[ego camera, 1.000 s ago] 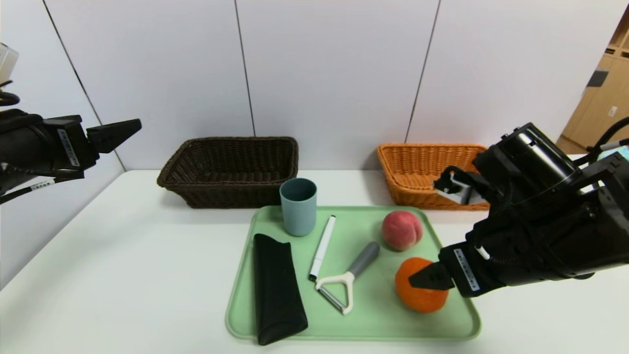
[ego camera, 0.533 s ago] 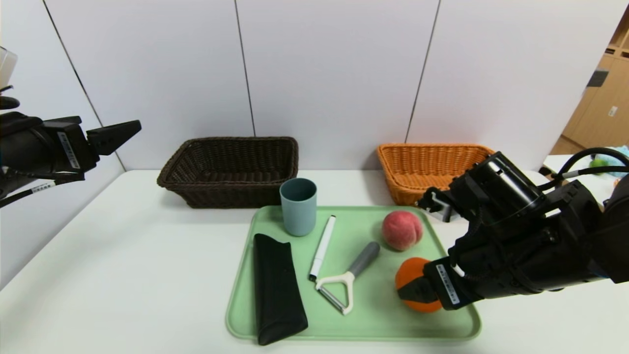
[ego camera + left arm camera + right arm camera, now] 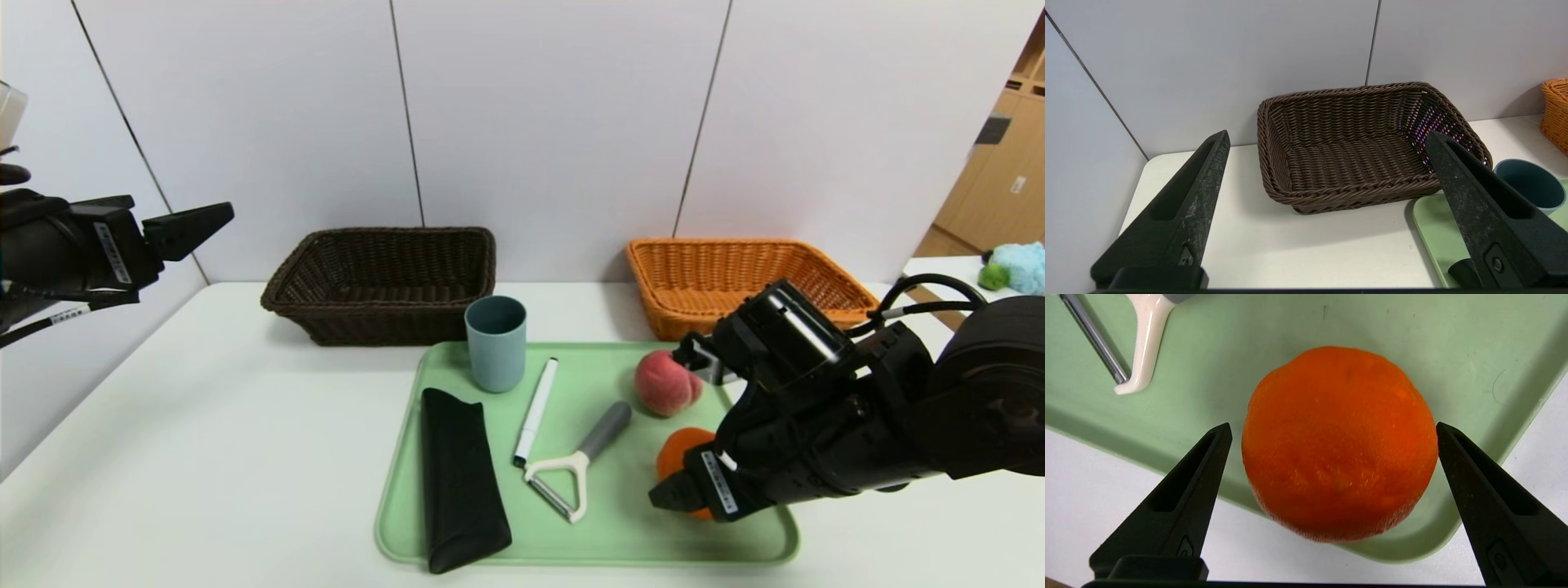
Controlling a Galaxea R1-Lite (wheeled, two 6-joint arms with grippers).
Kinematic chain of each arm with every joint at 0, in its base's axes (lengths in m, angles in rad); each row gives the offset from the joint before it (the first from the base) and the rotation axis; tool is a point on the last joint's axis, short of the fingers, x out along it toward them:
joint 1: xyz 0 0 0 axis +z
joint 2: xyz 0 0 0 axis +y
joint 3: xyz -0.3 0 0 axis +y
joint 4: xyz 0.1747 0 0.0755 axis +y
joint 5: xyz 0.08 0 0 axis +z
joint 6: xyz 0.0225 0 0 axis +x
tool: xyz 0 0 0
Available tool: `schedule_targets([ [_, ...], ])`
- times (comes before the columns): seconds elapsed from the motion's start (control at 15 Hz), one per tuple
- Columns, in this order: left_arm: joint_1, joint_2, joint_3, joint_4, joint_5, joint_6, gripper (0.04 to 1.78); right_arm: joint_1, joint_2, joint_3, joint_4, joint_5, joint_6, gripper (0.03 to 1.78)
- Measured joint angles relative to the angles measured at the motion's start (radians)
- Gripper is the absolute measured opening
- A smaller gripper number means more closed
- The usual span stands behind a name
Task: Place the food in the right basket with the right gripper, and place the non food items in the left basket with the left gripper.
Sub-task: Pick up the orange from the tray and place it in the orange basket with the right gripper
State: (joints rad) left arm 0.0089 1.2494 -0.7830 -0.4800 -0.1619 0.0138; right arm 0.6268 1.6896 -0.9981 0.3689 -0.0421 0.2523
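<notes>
White table, green tray [image 3: 457, 539] in front of both baskets. Right gripper [image 3: 1331, 465] has dropped lower in the last second, jaws wide and straddling the orange [image 3: 1339, 443], probably not touching yet. Left gripper [image 3: 1327, 171] parked, wide open, holding nothing. Grasp comes next.

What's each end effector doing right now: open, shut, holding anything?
Left end effector: open, empty, raised near the dark brown woven wicker basket.
Right end effector: open, straddling the round bright orange fruit on the pale green plastic tray, not gripping.
</notes>
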Motion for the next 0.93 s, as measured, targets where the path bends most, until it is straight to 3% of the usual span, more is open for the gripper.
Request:
schedule_targets([
  [0.27,0.0,-0.008,0.0,0.0,0.0,0.0,1.69,-0.002,0.005,0.051,-0.129,-0.001,-0.002,1.2],
  [0.6,0.0,-0.016,0.001,0.001,0.0,0.001,1.69,0.005,-0.022,0.068,-0.13,-0.005,-0.004,1.16],
  [0.73,0.0,-0.019,0.007,0.001,0.0,0.0,1.69,0.022,-0.078,0.066,-0.176,-0.019,-0.027,1.16],
  [0.93,0.0,-0.027,0.031,0.0,0.0,-0.003,1.69,0.009,-0.179,0.104,-0.465,-0.023,-0.101,1.16],
])
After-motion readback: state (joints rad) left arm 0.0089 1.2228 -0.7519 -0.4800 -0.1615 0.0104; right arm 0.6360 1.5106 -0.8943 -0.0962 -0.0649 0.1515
